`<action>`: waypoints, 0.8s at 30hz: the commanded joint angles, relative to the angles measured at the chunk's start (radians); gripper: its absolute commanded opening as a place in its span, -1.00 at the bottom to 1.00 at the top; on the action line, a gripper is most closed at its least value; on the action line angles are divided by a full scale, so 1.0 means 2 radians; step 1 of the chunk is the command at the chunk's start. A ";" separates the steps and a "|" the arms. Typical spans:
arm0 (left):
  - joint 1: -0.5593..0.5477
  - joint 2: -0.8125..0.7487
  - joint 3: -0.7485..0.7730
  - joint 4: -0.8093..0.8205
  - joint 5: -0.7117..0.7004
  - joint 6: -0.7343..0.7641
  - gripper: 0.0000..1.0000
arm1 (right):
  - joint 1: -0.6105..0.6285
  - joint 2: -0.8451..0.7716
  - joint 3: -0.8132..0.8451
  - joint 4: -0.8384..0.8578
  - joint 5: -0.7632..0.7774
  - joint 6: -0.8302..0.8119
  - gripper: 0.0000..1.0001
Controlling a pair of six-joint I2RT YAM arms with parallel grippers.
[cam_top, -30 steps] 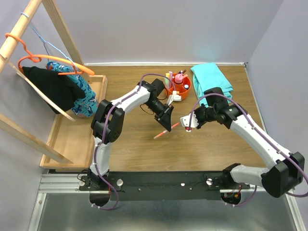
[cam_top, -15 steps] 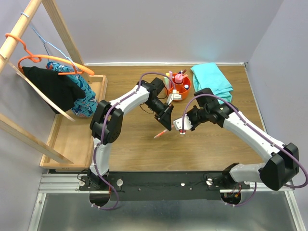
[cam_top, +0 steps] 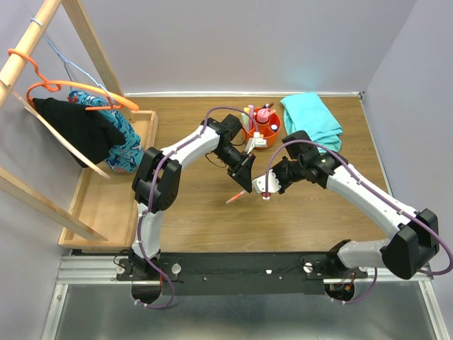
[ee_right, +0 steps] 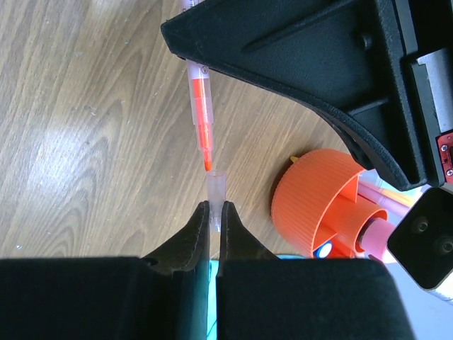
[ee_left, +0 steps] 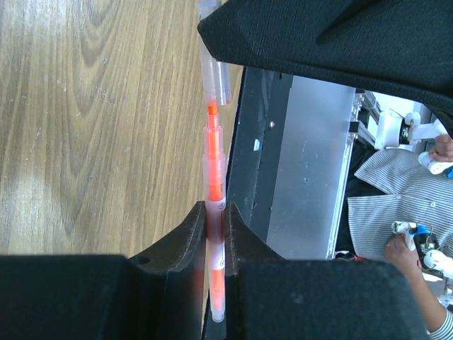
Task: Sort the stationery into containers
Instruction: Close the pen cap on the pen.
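Right now the left gripper is pinching an orange pen between its black, matte pads, jaws drawn narrow around the slim translucent barrel with its orange core showing through. The pen is hanging above the wooden table, whose brown grain is running in long streaks, and its bare orange tip is pointing toward the right arm. The right gripper is clamping a small clear cap, a short see-through plastic tube, its fingers almost touching around it. The cap's open mouth is sitting right at the pen's tip; whether the tip is already inside cannot be told. In the overhead view the two grippers are meeting tip to tip near the middle of the table, in front of the orange tub. That tub is round, glossy plastic with a ribbed outer wall, and it is standing at the far side of the table with a pink glue bottle and other slender items sticking upright out of it. A soft, folded teal cloth is lying just beside the tub.
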 commanded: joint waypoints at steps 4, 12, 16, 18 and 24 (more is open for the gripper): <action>0.002 -0.015 -0.002 0.007 0.005 -0.005 -1.00 | 0.010 0.008 0.004 -0.001 0.009 0.015 -0.76; 0.003 -0.015 -0.003 0.009 0.003 -0.007 -1.00 | 0.010 0.012 0.000 0.006 0.008 0.021 -0.76; 0.003 -0.016 -0.004 0.009 0.002 -0.007 -1.00 | 0.010 0.016 -0.001 0.007 0.026 0.025 -0.77; 0.003 -0.016 -0.004 0.009 0.002 -0.008 -1.00 | 0.009 0.019 -0.001 0.010 0.028 0.032 -0.78; 0.003 -0.017 -0.006 0.011 0.002 -0.009 -1.00 | 0.010 0.022 -0.003 0.029 0.037 0.059 -0.80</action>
